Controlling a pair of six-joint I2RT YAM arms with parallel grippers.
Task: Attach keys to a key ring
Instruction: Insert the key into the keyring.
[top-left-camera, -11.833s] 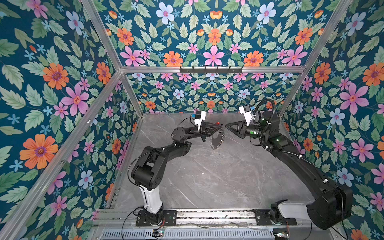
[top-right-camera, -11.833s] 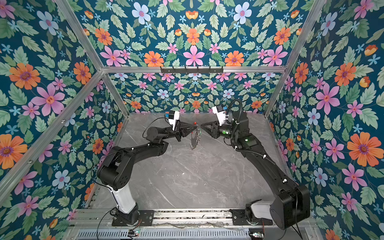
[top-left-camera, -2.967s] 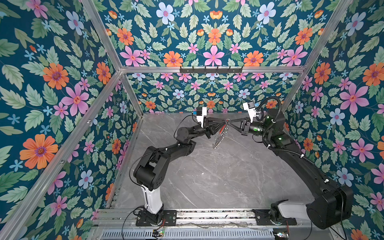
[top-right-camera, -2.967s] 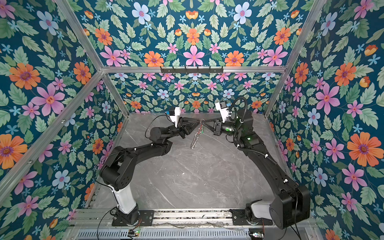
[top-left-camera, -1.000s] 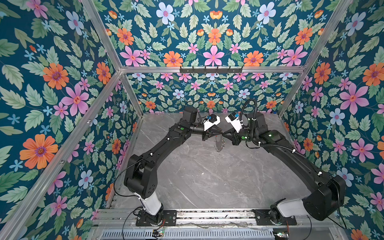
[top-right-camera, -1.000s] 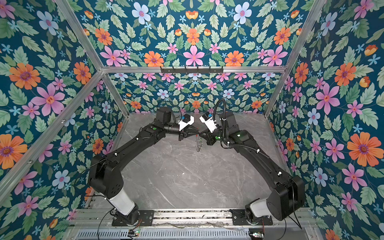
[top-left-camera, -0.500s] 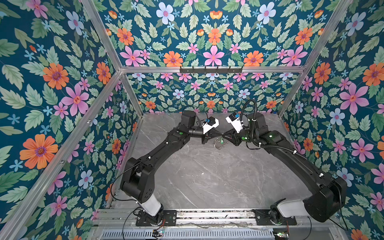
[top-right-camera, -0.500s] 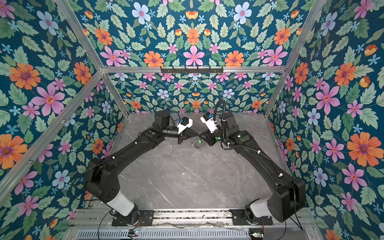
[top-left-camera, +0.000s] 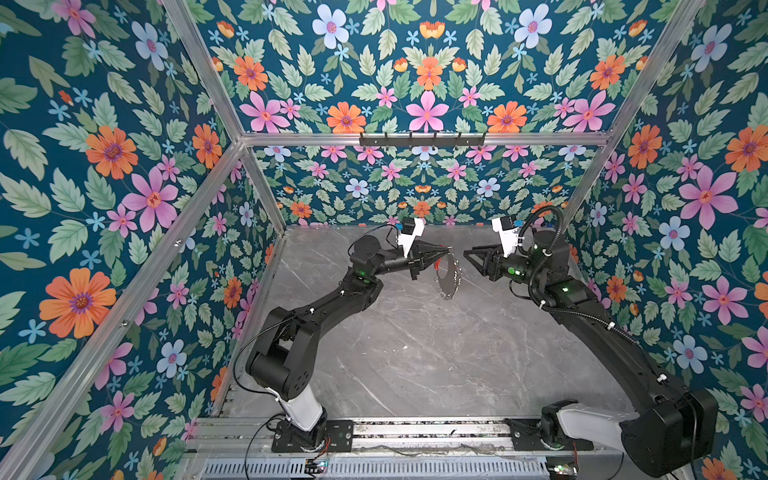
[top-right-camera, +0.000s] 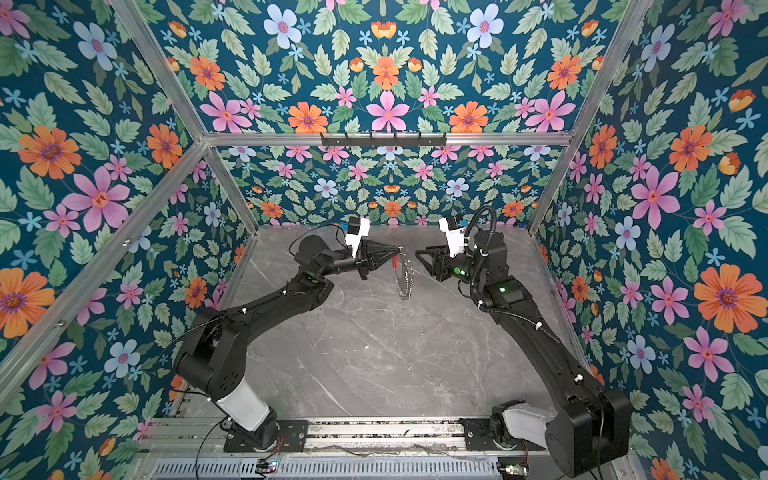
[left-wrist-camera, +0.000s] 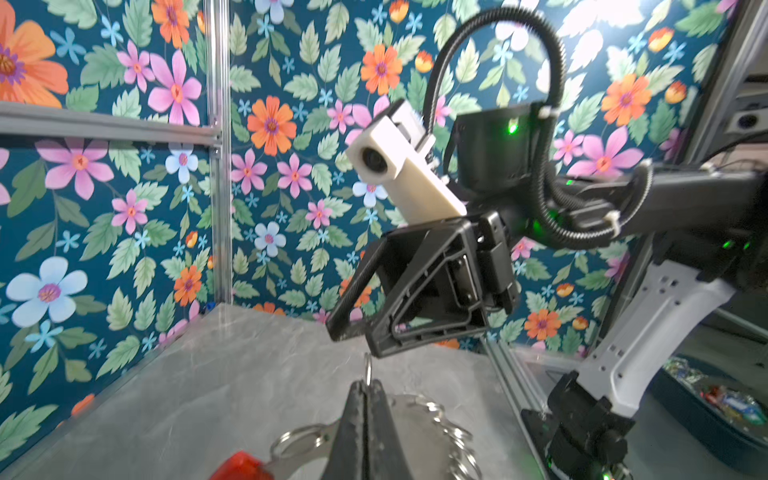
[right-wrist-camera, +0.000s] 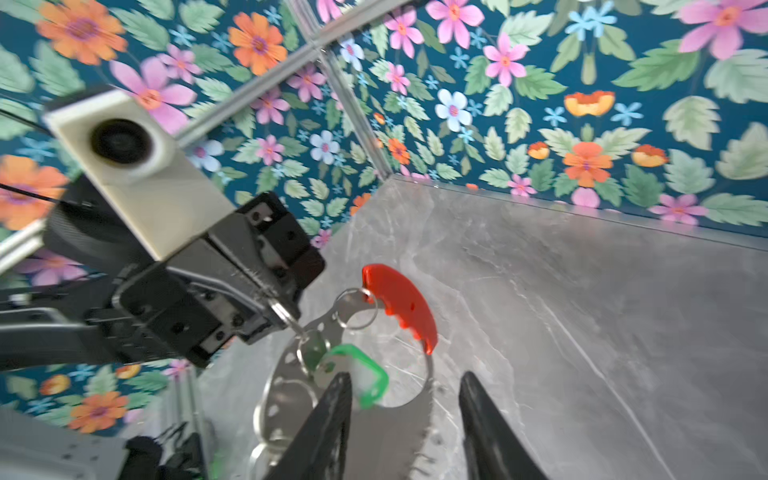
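The key ring (top-left-camera: 449, 277) (top-right-camera: 405, 276), a thin grey metal hoop with a red plastic arc (right-wrist-camera: 399, 303) (left-wrist-camera: 241, 467) and several small silver rings (left-wrist-camera: 453, 436), hangs above the table at the back. My left gripper (top-left-camera: 446, 249) (top-right-camera: 400, 249) (left-wrist-camera: 365, 384) (right-wrist-camera: 282, 311) is shut on one small ring (left-wrist-camera: 368, 368) at its top. The key's light green head (right-wrist-camera: 365, 374) hangs against the hoop by that ring; its blade is hidden. My right gripper (top-left-camera: 469, 258) (top-right-camera: 419, 254) (right-wrist-camera: 405, 390) (left-wrist-camera: 357, 338) is open and empty, a short gap to the right of the hoop.
The grey marble table (top-left-camera: 415, 353) is walled in by floral panels on an aluminium frame. A black hook rail (top-left-camera: 422, 139) runs along the back wall. Outside the frame, in the left wrist view, is a dark bin (left-wrist-camera: 706, 399) of small items.
My right gripper has opened and drawn back to the right. My left gripper has stayed shut on the small ring at about the same height, holding the key ring up.
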